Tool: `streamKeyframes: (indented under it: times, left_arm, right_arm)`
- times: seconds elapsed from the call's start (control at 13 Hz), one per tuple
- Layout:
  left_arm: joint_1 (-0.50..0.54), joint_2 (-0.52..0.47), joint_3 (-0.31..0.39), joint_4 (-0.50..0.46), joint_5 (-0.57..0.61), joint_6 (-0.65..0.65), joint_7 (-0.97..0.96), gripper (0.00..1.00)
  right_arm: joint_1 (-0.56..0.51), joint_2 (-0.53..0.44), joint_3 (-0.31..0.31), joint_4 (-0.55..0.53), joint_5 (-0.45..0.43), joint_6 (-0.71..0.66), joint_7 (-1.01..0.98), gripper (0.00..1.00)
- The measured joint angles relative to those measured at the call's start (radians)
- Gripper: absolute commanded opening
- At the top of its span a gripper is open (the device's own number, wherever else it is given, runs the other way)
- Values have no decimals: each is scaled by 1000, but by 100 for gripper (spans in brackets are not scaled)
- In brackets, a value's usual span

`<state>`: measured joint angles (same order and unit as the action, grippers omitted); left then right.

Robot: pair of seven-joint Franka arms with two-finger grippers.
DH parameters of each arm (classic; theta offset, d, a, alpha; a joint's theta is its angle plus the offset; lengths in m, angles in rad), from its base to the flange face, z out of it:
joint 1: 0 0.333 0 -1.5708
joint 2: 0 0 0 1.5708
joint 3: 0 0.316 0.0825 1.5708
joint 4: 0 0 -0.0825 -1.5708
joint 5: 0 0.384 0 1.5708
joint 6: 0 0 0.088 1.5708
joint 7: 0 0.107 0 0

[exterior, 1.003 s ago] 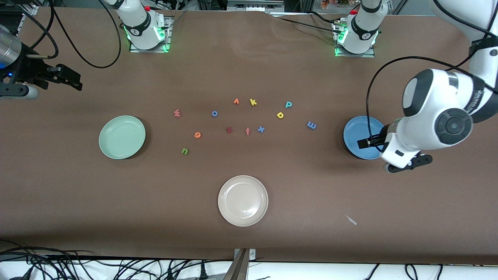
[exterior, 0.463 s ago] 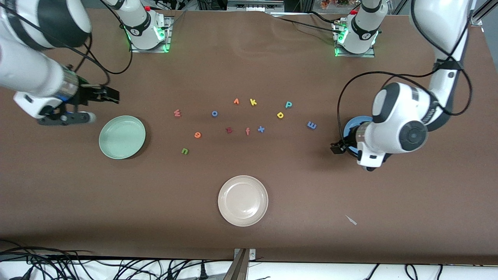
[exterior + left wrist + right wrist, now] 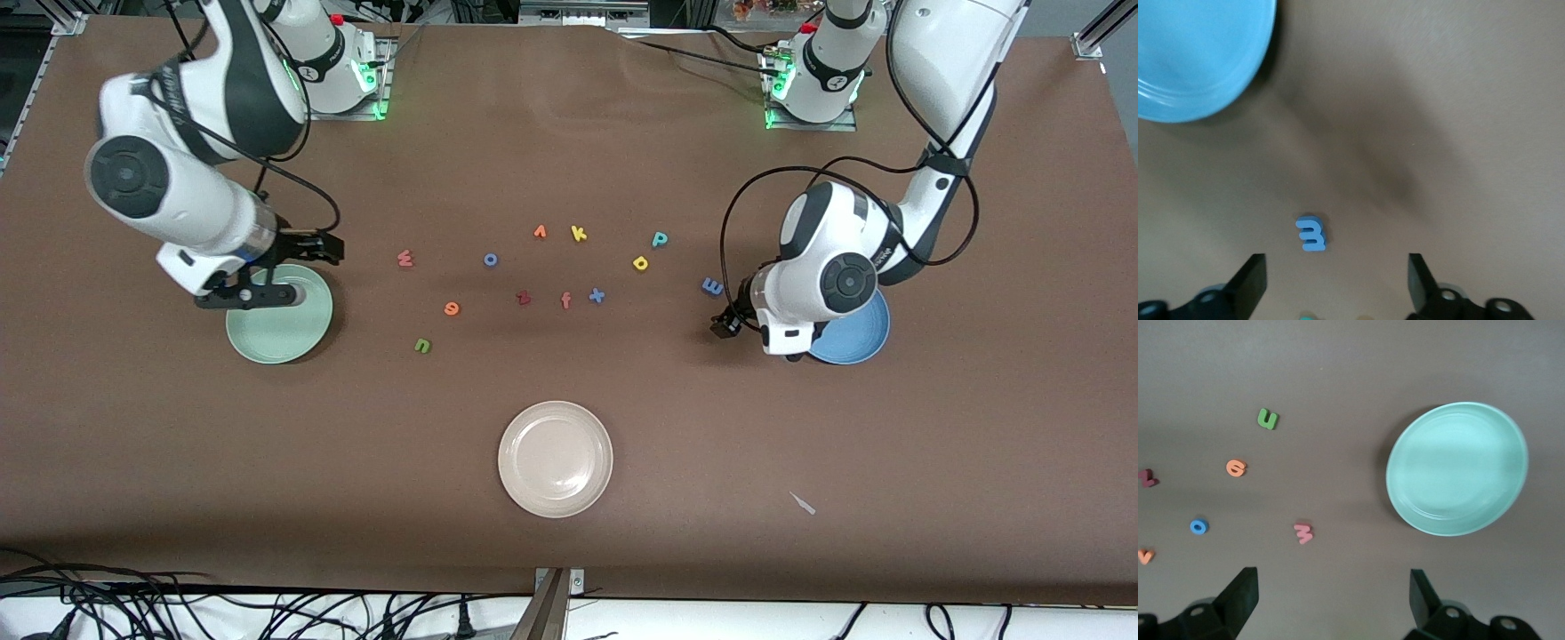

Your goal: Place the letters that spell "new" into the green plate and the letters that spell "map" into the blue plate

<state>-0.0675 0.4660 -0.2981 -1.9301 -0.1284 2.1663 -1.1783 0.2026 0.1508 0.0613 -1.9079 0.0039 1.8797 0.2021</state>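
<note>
The green "n" (image 3: 422, 345), orange "e" (image 3: 452, 308) and pinkish "w" (image 3: 404, 259) lie on the table beside the green plate (image 3: 276, 340). My right gripper (image 3: 316, 249) hangs open and empty over that plate's rim; its wrist view shows the plate (image 3: 1457, 468), "n" (image 3: 1267, 419), "e" (image 3: 1236, 467) and "w" (image 3: 1303, 533). The blue "m" (image 3: 712, 286), yellow "a" (image 3: 640, 262) and teal "p" (image 3: 660, 238) lie near the blue plate (image 3: 858, 342). My left gripper (image 3: 725, 327) is open over bare table next to the "m" (image 3: 1312, 234), plate (image 3: 1198, 53) beside it.
A cream plate (image 3: 555, 459) sits nearest the front camera. Spare letters lie mid-table: blue o (image 3: 490, 260), orange v (image 3: 540, 232), yellow k (image 3: 579, 234), dark red z (image 3: 523, 298), salmon f (image 3: 565, 300), blue x (image 3: 597, 295). A small scrap (image 3: 803, 503) lies near the front edge.
Both arms swung inward: the right gripper came from the table's end to the green plate's rim, the left moved off the blue plate toward the "m". No letter has moved.
</note>
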Motion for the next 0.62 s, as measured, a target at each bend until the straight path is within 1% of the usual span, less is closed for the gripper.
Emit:
streamKeyframes:
  times: [0.15, 0.31, 0.46, 0.62]
  left_arm:
    - [-1, -9, -8, -86, 0, 111, -15, 87]
    - [-13, -20, -15, -172, 0, 221, -40, 86]
    - [-33, -28, -16, -226, 0, 273, -79, 82]
    - [-52, -31, -16, -254, 4, 293, -109, 79]
  right_arm:
    - [0, -12, 31, -98, 0, 108, 43, 100]
    - [1, -20, 57, -181, 0, 182, 71, 100]
    - [1, -28, 69, -270, 0, 283, 75, 100]
    - [1, -28, 75, -332, 0, 368, 75, 100]
